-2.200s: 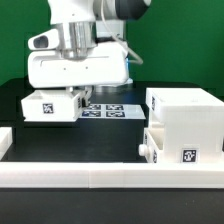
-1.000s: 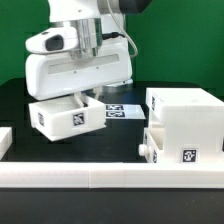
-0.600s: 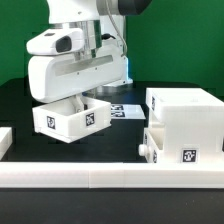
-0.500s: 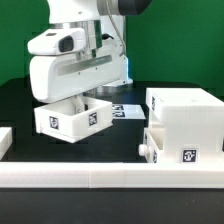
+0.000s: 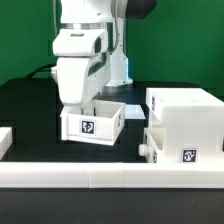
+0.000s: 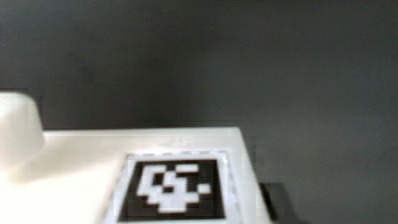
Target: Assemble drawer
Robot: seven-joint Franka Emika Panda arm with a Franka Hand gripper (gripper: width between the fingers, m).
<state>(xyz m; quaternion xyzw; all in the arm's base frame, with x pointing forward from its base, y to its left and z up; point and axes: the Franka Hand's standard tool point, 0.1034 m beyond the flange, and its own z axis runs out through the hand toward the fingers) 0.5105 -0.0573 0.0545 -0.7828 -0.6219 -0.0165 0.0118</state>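
My gripper [image 5: 88, 98] is shut on a small white drawer tray [image 5: 90, 124] and holds it level, just above the black table. Its fingertips are hidden inside the tray. The tray's front tag faces the camera. The large white housing [image 5: 186, 112] stands at the exterior view's right, a short gap from the held tray. A second tray [image 5: 178, 151] with a tag sits low in the housing's front. In the wrist view the held tray's tagged face [image 6: 175, 186] fills the lower part, over the dark table.
A long low white rail [image 5: 110, 180] runs along the front of the table. A small white piece [image 5: 4, 139] lies at the exterior view's far left. The green wall stands behind the arm.
The gripper has lifted the tray from the table's left and carried it toward the housing, turning it so its tagged front faces the camera. The housing has not moved.
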